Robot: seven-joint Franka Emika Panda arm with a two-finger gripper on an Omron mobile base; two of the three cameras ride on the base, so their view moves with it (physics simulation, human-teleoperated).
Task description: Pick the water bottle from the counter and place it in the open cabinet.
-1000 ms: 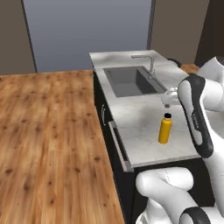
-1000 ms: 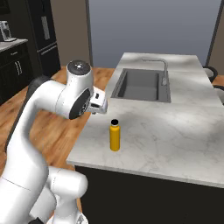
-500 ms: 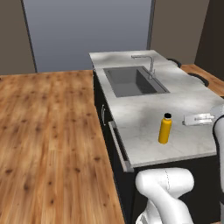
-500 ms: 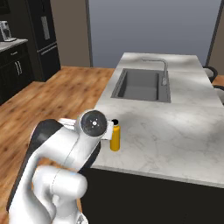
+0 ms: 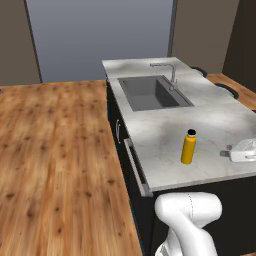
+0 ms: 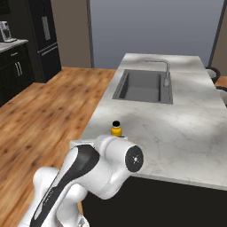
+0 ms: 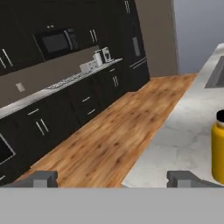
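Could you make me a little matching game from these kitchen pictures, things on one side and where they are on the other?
Things:
1. bottle
2. tap
3. microwave
4. gripper

Places:
A. built into the dark wall units
B. at the sink's edge
C. upright on the counter
D. low by the counter's edge, beside the bottle

Pairs: 1-C, 2-B, 3-A, 4-D

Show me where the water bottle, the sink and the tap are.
water bottle (image 5: 188,149): left base view, middle of its yellow body.
sink (image 5: 150,93): left base view, floor of the grey basin.
tap (image 6: 166,72): right base view, upright part of the chrome spout.
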